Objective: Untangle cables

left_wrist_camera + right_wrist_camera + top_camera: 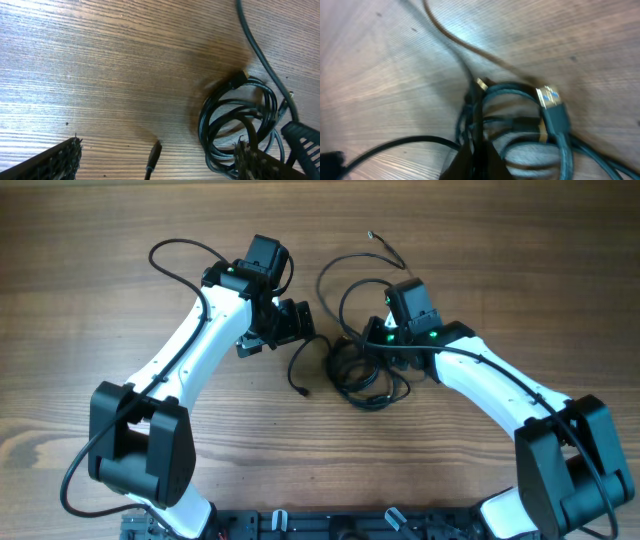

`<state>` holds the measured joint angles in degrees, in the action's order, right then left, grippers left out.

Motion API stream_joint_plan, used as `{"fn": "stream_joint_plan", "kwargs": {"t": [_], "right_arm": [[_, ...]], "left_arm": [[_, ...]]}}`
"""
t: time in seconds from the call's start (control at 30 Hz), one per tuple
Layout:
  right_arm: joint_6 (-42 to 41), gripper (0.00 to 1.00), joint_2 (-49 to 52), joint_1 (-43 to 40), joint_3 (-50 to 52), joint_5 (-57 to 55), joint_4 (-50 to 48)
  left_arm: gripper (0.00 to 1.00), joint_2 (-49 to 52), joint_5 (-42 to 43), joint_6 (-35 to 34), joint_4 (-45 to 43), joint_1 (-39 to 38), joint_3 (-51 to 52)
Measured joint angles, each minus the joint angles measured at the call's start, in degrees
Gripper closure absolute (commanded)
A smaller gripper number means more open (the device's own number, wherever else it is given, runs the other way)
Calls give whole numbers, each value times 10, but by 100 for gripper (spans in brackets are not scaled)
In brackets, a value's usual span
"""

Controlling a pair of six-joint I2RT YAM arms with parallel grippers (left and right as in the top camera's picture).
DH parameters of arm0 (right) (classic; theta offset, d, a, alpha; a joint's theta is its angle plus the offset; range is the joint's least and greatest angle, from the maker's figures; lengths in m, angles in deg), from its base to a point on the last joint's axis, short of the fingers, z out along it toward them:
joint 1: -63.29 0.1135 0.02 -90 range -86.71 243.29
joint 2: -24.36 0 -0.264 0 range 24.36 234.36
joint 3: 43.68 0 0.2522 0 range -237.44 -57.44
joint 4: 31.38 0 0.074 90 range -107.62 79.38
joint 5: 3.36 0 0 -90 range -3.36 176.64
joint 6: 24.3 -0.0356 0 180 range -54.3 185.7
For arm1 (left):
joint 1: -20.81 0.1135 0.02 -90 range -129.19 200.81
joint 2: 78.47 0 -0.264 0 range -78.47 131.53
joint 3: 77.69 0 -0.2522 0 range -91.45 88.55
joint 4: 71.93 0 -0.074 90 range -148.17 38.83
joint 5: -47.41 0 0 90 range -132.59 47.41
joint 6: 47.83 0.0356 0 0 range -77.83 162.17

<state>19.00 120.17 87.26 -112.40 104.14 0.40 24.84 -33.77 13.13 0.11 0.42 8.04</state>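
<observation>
1. Roughly nearest the base, both arms reach out over the wood table [80, 410], one left of centre and one right of centre.
2. Next out, the left gripper [283, 326] hovers low over the table with its fingers spread wide and nothing clamped between them.
3. Under it, the loose plug [155, 152] of one black cord lies flat on the wood. The left wrist view shows it in the gap between the fingers. From overhead it sits on the near side of that gripper.
4. Mid-table, the coiled cables [362, 380] lie between the two grippers, closer to the right one. They are several black loops, stacked, crossed and tangled.
5. Above that coil, the right gripper [472, 150] has its fingers drawn together into a dark wedge on a strand. The view is blurred, so I can't tell which cord.
6. Just beside those fingers, a silvery plug [547, 97] rests on top of the loops.
7. Farther out, a big loop [335, 280] rises from the coil, past the right wrist.
8. Farthest out, a thin cord [390, 250] lies on bare wood with a small connector at its far end. Its near end goes out of sight behind the right wrist.
</observation>
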Motion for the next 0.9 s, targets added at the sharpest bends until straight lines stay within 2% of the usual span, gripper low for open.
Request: {"fn": "stream_joint_plan", "kwargs": {"t": [0.13,0.37,0.53,0.63,0.8,0.9], "right_arm": [[3,96,-10,-4,-19,0,-4],[59,96,-246,-21,-62,-7,12],[62,96,-292,-21,-62,4,11],[17,96,-292,-21,-60,47,-74],[-121,96,-292,-21,-60,112,-300],[-194,96,-293,-21,-60,119,-373]], "left_arm": [[0,0,0,0,0,0,0],[0,0,0,0,-2,0,0],[0,0,0,0,-2,0,0],[0,0,0,0,-4,0,0],[0,0,0,0,-4,0,0],[0,0,0,0,-5,0,0]]}}
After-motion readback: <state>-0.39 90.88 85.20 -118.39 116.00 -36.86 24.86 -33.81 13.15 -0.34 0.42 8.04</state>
